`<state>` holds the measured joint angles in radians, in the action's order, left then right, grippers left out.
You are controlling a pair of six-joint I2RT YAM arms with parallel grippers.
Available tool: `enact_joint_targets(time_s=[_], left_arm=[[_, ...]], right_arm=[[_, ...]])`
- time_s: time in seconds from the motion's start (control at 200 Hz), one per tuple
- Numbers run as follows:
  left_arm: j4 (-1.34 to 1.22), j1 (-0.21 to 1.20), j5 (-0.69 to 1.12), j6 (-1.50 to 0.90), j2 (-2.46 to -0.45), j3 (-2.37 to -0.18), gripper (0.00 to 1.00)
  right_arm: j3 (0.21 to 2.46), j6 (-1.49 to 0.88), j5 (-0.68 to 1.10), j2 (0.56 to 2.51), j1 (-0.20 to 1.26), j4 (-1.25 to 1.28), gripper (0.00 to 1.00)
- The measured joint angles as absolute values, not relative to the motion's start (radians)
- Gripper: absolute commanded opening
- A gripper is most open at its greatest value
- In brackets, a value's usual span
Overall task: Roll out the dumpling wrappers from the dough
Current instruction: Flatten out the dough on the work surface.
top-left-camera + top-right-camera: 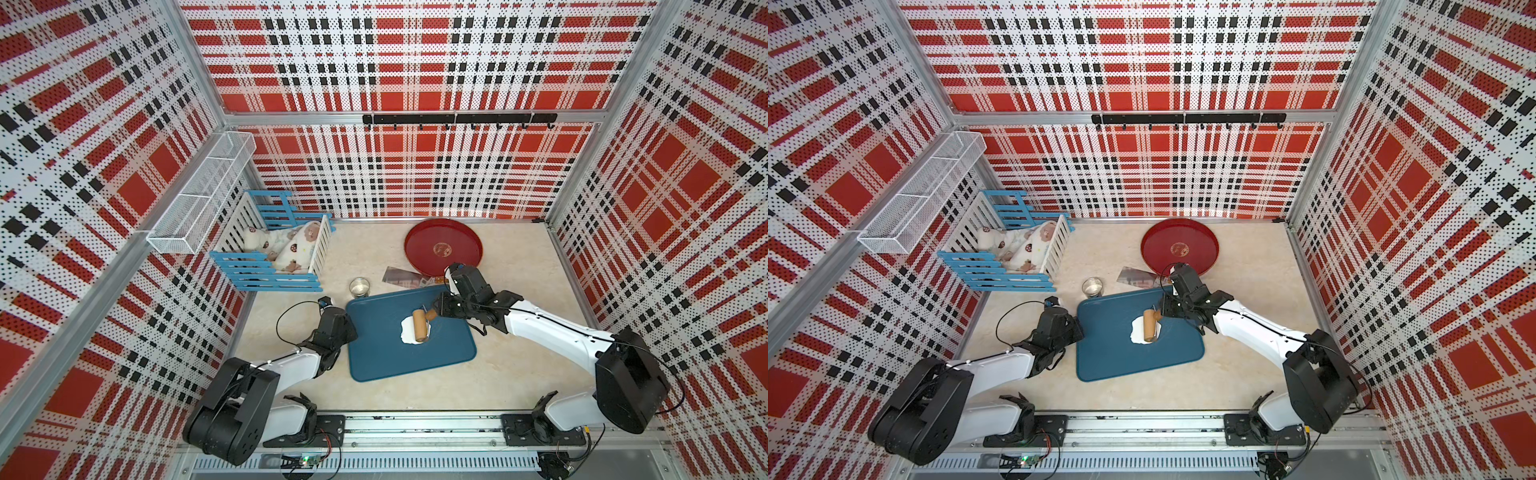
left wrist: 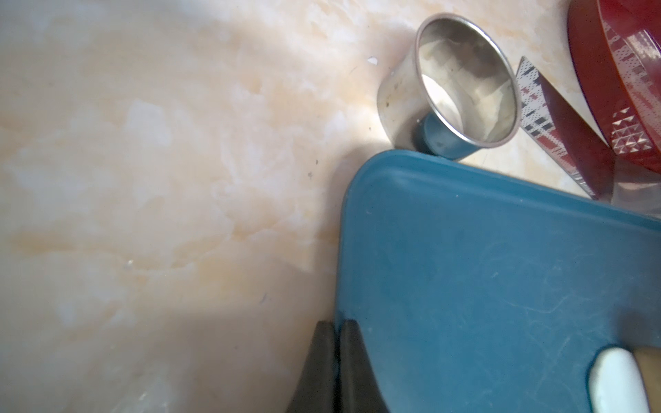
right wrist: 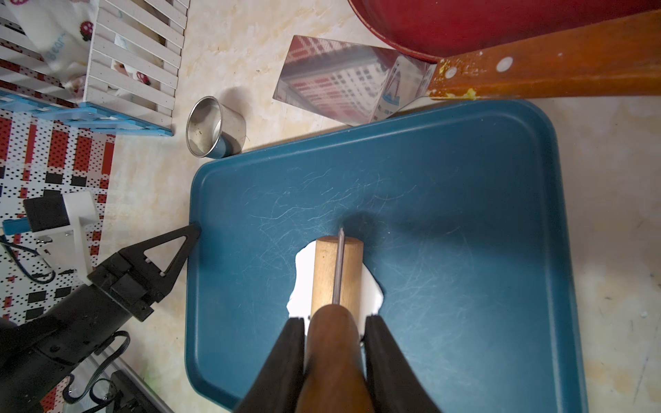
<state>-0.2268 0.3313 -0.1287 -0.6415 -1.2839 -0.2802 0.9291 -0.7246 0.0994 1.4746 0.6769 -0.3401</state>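
The soft, ragged white dough (image 3: 302, 282), lying mid-tray on the blue rectangular tray (image 3: 465, 214) under the wooden roller (image 3: 336, 271), probably sticks and tears, so hold only the roller's handle, which the right gripper (image 3: 334, 321) clamps; the left gripper (image 2: 338, 325), nearly closed, grips the tray's left rim.

Matt dough (image 3: 303, 273), wooden roller (image 3: 323, 271), shiny steel cup (image 3: 234, 125)

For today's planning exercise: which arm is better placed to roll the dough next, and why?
Right. The right gripper is shut on the handle of the roller, which rests on the dough. The left gripper is shut on the tray's edge, holding it.
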Motion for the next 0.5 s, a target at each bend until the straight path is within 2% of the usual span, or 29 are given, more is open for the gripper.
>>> enact_joint_targets(time_s=[0.501], left_arm=[[-0.227,0.332,-0.129,-0.642,-1.284,-0.28,0.0]], right_arm=[[0.961,-0.72,0.066,1.492,0.702,-0.366,0.0]])
